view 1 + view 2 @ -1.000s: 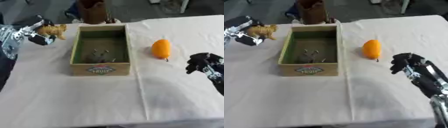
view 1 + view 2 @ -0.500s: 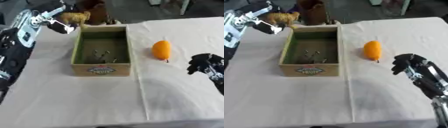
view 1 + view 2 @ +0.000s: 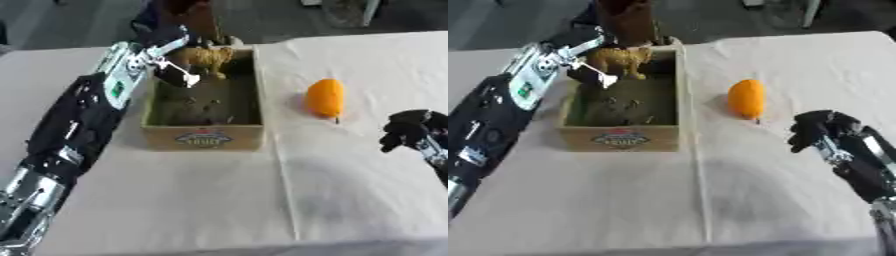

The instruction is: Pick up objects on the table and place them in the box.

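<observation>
Over the box (image 3: 203,136), left hand (image 3: 166,62) apparently pinching tan toy (image 3: 626,59)

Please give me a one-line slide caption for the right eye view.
Left hand holds a tan toy animal over the box's far end; an orange fruit waits beside the curled right hand.

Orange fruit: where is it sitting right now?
The orange fruit lies on the white tablecloth right of the box, apart from it, with the curled right hand just nearer the camera and farther right.
</observation>
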`<state>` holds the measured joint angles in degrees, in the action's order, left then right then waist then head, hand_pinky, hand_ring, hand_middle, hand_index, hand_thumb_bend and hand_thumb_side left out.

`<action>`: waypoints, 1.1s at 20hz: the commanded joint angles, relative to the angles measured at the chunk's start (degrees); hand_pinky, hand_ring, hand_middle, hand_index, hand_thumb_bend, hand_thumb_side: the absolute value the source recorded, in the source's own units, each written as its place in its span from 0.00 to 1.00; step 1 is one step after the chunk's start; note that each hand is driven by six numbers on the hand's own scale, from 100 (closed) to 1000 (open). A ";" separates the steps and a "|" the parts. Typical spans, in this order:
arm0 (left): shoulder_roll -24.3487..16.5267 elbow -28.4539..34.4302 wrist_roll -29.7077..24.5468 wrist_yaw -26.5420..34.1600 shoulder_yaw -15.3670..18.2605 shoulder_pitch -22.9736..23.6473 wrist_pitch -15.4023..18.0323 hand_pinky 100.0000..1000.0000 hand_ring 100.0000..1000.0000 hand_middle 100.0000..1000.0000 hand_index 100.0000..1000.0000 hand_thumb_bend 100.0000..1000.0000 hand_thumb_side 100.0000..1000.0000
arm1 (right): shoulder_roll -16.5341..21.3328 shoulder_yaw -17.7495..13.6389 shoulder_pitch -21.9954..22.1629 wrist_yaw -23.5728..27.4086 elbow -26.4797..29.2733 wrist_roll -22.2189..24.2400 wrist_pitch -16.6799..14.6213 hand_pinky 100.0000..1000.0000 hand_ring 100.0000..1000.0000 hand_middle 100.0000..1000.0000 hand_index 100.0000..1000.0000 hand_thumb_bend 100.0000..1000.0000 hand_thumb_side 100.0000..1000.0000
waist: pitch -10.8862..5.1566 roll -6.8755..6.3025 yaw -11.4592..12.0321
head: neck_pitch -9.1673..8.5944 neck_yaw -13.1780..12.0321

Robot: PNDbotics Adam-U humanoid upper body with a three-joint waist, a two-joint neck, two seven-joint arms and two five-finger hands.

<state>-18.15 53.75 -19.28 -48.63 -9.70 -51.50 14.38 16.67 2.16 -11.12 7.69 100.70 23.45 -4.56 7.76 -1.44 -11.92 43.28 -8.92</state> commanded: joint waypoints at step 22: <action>-12.34 23.19 -0.97 17.53 2.25 9.09 -4.47 0.65 0.67 0.65 0.76 0.53 0.80 | 0.72 -1.11 -0.16 -0.24 0.32 -0.55 -0.11 0.50 0.54 0.55 0.70 0.00 0.45 | -1.59 -0.06 3.26 | 0.29 2.50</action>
<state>-27.65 73.51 -20.72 -33.08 -8.55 -41.65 10.60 16.37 1.63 -10.91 7.65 100.39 23.10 -4.58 7.05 -1.64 -8.60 43.31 -6.77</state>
